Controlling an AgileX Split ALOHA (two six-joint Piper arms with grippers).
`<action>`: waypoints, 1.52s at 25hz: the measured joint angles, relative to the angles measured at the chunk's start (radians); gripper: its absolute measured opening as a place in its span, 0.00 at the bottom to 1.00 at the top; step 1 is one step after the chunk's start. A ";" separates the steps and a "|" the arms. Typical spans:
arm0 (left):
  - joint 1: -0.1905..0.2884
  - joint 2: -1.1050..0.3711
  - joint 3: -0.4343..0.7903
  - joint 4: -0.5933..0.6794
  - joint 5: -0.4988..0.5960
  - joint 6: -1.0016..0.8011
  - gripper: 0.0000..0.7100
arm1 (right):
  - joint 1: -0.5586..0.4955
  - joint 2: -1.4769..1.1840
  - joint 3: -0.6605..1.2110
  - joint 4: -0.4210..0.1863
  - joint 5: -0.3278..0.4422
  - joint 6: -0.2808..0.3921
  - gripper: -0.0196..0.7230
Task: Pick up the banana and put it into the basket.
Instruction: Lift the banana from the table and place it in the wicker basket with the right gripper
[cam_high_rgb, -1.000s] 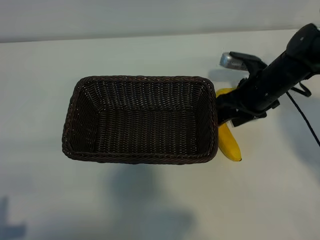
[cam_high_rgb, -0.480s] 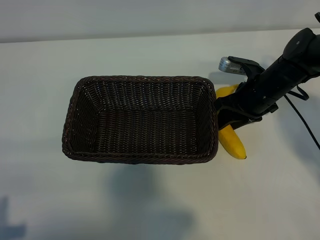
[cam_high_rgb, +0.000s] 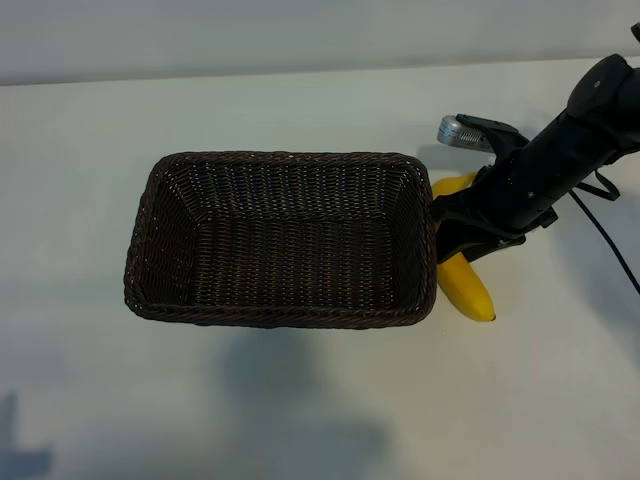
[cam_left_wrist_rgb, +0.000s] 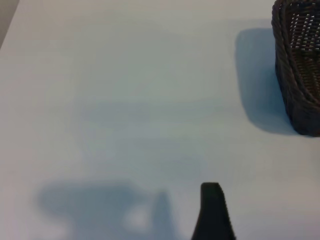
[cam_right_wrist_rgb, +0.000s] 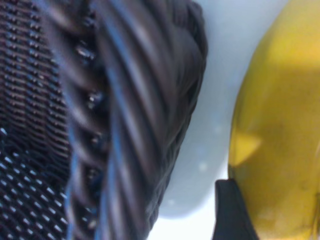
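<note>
The yellow banana (cam_high_rgb: 466, 285) lies on the white table just right of the dark-brown wicker basket (cam_high_rgb: 280, 162), close against its right wall. My right gripper (cam_high_rgb: 457, 236) is down over the banana's middle and hides that part; both ends stick out. In the right wrist view one dark finger (cam_right_wrist_rgb: 232, 212) presses on the banana (cam_right_wrist_rgb: 280, 125), with the basket's braided rim (cam_right_wrist_rgb: 130, 100) close beside it. The gripper is shut on the banana, which rests on the table. Of my left gripper only one finger (cam_left_wrist_rgb: 212, 212) shows, over bare table, open and holding nothing.
The basket (cam_left_wrist_rgb: 297, 75) has nothing inside. A small grey metal part (cam_high_rgb: 457, 128) of the right arm sticks out above the banana. A black cable (cam_high_rgb: 610, 240) trails from the right arm. Bare white table lies left of and in front of the basket.
The right gripper's jaws have closed in on the banana. The banana's near tip has swung a little to the right. The left arm has not moved.
</note>
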 joint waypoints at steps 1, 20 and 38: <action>0.000 0.000 0.000 0.000 0.000 0.000 0.76 | 0.000 -0.008 0.000 0.000 0.003 0.000 0.59; 0.000 0.000 0.000 -0.001 0.000 0.000 0.76 | -0.129 -0.093 -0.215 -0.086 0.261 0.085 0.59; 0.000 0.000 0.000 -0.001 0.000 0.000 0.76 | 0.185 -0.096 -0.455 -0.170 0.316 -0.298 0.59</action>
